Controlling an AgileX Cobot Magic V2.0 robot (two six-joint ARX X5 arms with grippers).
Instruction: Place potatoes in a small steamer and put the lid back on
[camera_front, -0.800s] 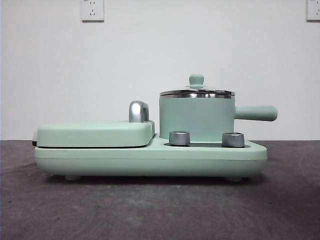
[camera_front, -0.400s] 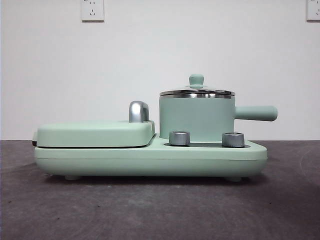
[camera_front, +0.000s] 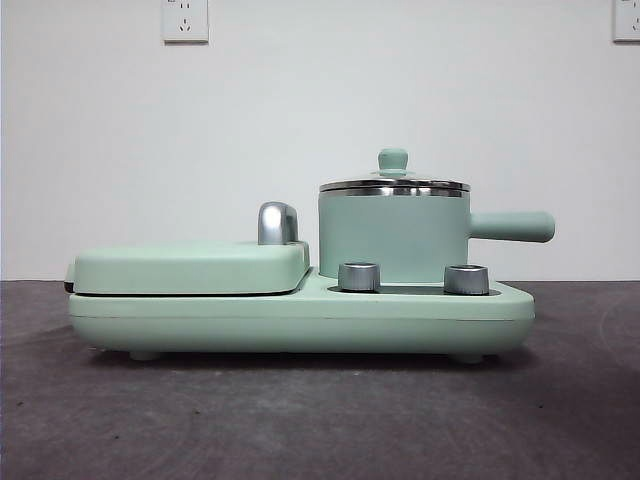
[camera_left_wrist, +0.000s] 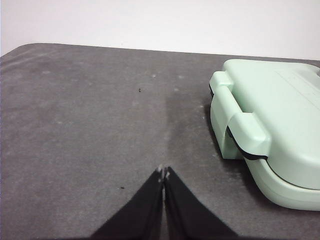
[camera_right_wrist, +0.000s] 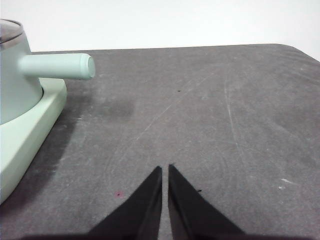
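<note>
Left gripper (camera_left_wrist: 163, 172) was closed on nothing — black jaws met tip to tip above bare dark grey table (camera_left_wrist: 90, 130), well apart from the steamer, with only the hinged end of the flat mint-green griddle cover (camera_left_wrist: 270, 115) near it. Right gripper (camera_right_wrist: 165, 169) likewise: jaws almost touching, a hairline gap between them, nothing held, over the table (camera_right_wrist: 210, 115) just beyond the end of the pot's handle.

Front view, neither arm visible:
- Small mint-green cylindrical steamer pot with steel rim (camera_front: 392, 238) sat upright on the right half of the mint-green cooker base (camera_front: 300, 320), straight side handle (camera_front: 512, 226) pointing to 3 o'clock.
- Round clear glass lid with steel rim and mint-green knob (camera_front: 393, 182) was seated flat on the pot's rim, knob at 12 o'clock of the pot.
- Two steel dials (camera_front: 359, 276) (camera_front: 466, 279) stood on the base at about 7 and 5 o'clock of the pot body.
- Griddle cover (camera_front: 190, 267) lay shut on the left half of the base, chrome handle (camera_front: 277, 223) between it and the pot — at 9 o'clock of the pot.

Potato: not visible in any view. Can't tell what is inside the pot.
</note>
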